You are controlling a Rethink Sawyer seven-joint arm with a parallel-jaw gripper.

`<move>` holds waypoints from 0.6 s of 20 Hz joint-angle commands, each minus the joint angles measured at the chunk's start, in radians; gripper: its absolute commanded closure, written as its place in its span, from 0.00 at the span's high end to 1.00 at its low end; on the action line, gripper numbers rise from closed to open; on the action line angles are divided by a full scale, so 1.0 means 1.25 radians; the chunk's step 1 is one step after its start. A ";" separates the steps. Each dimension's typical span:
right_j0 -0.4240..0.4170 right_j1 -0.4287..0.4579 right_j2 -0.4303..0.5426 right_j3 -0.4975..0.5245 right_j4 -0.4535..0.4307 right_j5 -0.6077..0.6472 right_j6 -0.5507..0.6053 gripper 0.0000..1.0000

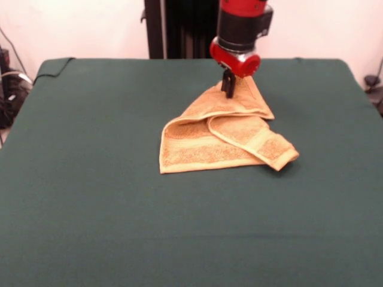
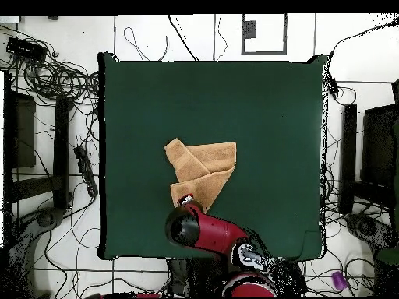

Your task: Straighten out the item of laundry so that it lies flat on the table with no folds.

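A red and black robot arm [image 1: 242, 30] reaches down over a dark green worktop [image 1: 90, 179], its gripper [image 1: 228, 88] at the far corner of an orange-tan towel [image 1: 203, 149]. In the front view the dark fingers [image 1: 227, 84] stand close together, with no cloth pinched between them. The towel spreads away from the gripper, toward the camera across the table. It is not flat: one layer is folded over another, and a doubled flap with a paler woven band [image 1: 263, 139] lies across the rest, its end [image 1: 284, 156] sticking out below the gripper and to the picture's right. The broader lower part of the towel rests on the worktop below the gripper and to the picture's left, its edge curling over. Seen from overhead, the towel [image 2: 204, 169] lies near the middle of the worktop [image 2: 273, 101], just beyond the arm's red wrist [image 2: 204, 229], with the gripper [image 2: 185, 201] at the towel corner nearest the robot's base.
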 commanded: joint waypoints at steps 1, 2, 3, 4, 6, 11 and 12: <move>0.027 0.029 0.007 -0.077 0.042 -0.020 0.099 0.00; 0.027 0.028 0.006 -0.079 0.039 -0.019 0.095 0.00; 0.027 0.027 0.006 -0.080 0.037 -0.017 0.091 0.00; 0.029 0.025 0.004 -0.080 0.039 -0.015 0.093 0.00; 0.033 0.021 0.000 -0.077 0.042 -0.012 0.096 0.00; 0.018 -0.019 0.005 -0.054 0.023 0.008 0.083 0.00; 0.013 -0.038 0.006 -0.044 0.016 0.018 0.078 0.00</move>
